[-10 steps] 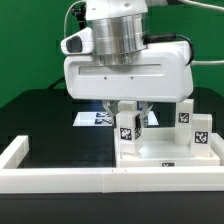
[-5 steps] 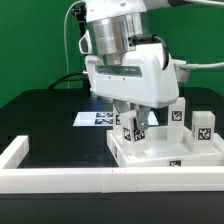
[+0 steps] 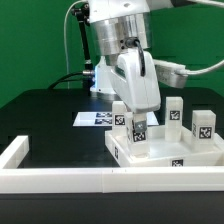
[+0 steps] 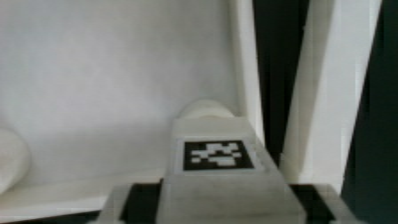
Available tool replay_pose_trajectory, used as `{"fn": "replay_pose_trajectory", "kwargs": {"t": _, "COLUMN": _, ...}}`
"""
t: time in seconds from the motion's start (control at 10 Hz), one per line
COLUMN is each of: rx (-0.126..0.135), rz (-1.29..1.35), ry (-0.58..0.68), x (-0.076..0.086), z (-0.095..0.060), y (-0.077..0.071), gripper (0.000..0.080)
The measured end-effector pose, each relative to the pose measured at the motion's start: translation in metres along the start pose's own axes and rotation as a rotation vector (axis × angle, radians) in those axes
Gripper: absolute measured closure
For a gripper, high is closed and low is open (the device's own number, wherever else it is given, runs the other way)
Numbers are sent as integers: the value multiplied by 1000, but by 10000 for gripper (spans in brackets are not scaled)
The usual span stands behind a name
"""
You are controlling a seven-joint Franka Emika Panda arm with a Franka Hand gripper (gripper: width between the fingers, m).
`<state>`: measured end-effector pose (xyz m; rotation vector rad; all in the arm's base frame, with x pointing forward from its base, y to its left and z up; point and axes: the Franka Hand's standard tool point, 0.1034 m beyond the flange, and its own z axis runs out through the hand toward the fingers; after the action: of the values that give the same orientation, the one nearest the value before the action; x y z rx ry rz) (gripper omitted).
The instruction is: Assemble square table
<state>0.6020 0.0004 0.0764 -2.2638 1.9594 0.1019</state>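
At the left of the exterior view, the long white rail (image 3: pixel 60 178) runs along the lower edge of the black surface, and the marker board (image 3: pixel 95 118) lies flat at centre left. Right of centre sits the white plastic square tabletop panel (image 3: pixel 165 152) with its raised rim, touching the rail. Four small white tagged leg blocks stand upright on it: a near-left leg (image 3: pixel 138 128), a back-left leg, a middle leg (image 3: pixel 173 112) further back, and a far-right leg (image 3: pixel 204 126). The gripper (image 3: pixel 137 112) is narrowed onto the near-left leg; the wrist view shows the tagged leg (image 4: pixel 217 145) clasped between the jaws. I judge assembly well along, this leg being seated. The fourth leg is visible at the back left, just behind the gripper.
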Motion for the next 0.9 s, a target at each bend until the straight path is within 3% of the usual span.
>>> {"fn": "replay_pose_trajectory", "kwargs": {"t": 0.2, "rx": -10, "rz": -56, "ry": -7, "x": -2, "z": 0, "y": 1, "gripper": 204}}
{"fn": "replay_pose_trajectory", "kwargs": {"t": 0.3, "rx": -12, "rz": -150, "ry": -8, "x": -2, "z": 0, "y": 1, "gripper": 167}}
{"fn": "replay_pose_trajectory", "kwargs": {"t": 0.9, "rx": -21, "rz": -796, "ry": -26, "x": 1, "z": 1, "y": 5, "gripper": 151}}
